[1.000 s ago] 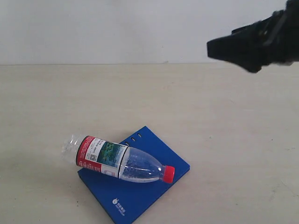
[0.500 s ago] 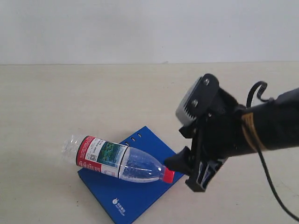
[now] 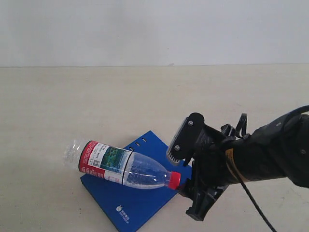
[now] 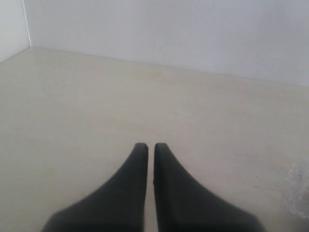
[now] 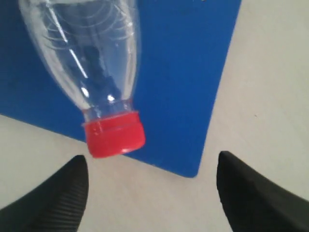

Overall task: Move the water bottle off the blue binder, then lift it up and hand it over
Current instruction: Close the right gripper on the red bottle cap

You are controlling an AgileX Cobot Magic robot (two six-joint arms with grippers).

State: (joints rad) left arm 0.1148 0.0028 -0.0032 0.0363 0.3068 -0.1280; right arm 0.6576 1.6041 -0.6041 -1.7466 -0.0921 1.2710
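The water bottle (image 3: 120, 166) lies on its side across the blue binder (image 3: 137, 205), its red cap (image 3: 174, 180) pointing right and its clear base hanging past the binder's left edge. My right gripper (image 3: 185, 186) is low at the binder's right corner, open, right beside the cap and holding nothing. In the right wrist view the cap (image 5: 114, 134) and bottle neck (image 5: 87, 58) lie over the binder (image 5: 188, 72), just ahead of the open gripper (image 5: 152, 164). My left gripper (image 4: 147, 145) is shut and empty over bare table; it is outside the exterior view.
The pale table (image 3: 96, 106) runs back to a white wall (image 3: 145, 29). A clear crinkled edge, probably the bottle's base (image 4: 298, 186), shows at the border of the left wrist view. My right arm (image 3: 260, 159) with its cable reaches in from the right.
My right arm has come down from the upper right to the binder's right corner, ending next to the bottle's cap. Bottle and binder have not moved.
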